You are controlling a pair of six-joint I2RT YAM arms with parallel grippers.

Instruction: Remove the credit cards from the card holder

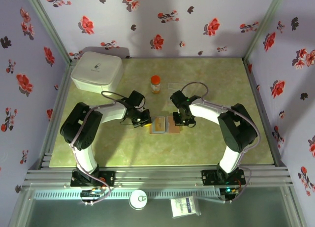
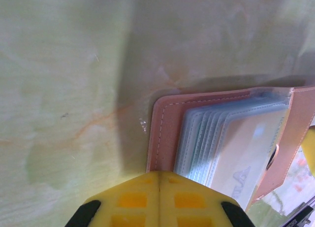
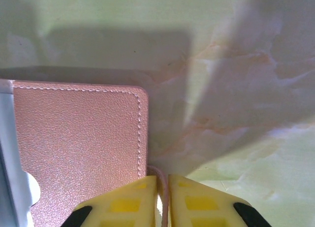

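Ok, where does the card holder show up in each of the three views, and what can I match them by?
Top external: card holder lies open at the middle of the table.
Left wrist: card holder at lower right, open, inside facing up.
Right wrist: card holder at lower left, one leather flap.
Shared landmark: the green marbled table under it.

The pink leather card holder [image 2: 165, 133] runs off the left wrist view's right edge, and its pale sleeved card [image 2: 246, 153] is blurred, lettering unreadable.
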